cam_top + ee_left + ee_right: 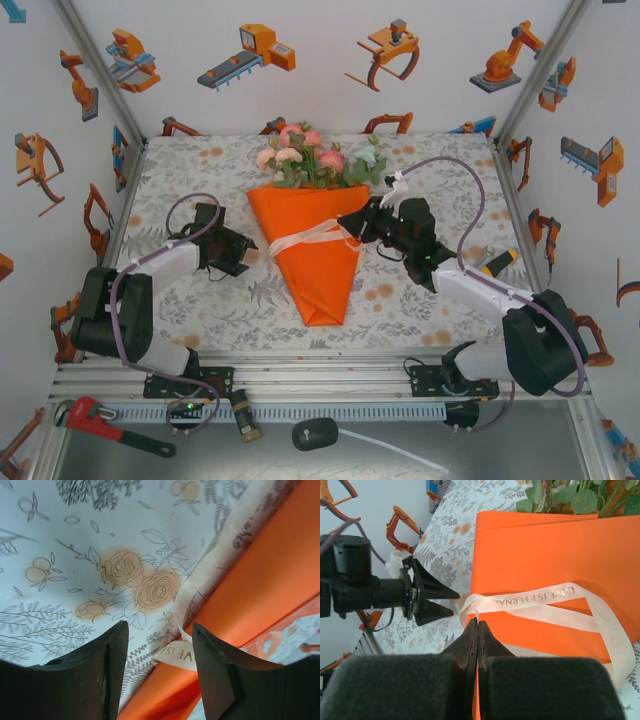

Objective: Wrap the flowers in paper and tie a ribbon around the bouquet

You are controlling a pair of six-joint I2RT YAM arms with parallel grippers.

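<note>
The orange paper cone bouquet (pixel 312 262) lies flat in the middle of the table on the floral-print tablecloth (pixel 200 170). Its point is toward the arm bases. At the far, wide end sit the pink and cream flower heads with green leaves (pixel 305 155).

A narrow cream-white ribbon (pixel 312 238) crosses the cone's middle. From the right wrist, gold lettering shows along it (pixel 545 596), and it loops off the right edge of the orange paper (pixel 560 545).

The left gripper (pixel 247 252) sits just beside the cone's left edge with its fingers parted and holding nothing. In its own view (pixel 160 630) a loose ribbon end (pixel 176 655) lies in the gap over the paper's edge (pixel 260 580), touching neither finger as far as I can see. The right wrist sees those open jaws (pixel 455 603) too.

The right gripper (pixel 358 228) is on the cone's right side. Its fingers are pressed together (pixel 477 622), tips above the ribbon's right part. I can't tell whether ribbon is pinched between them.

The cone lies squarely between the two grippers. A purple cable (pixel 455 165) arcs over the right arm.

Down at the near rail there's a red pipe wrench (pixel 105 420), and a black oval plug (pixel 314 433) trailing a white cable (pixel 392 452). Both are well apart from the bouquet.
</note>
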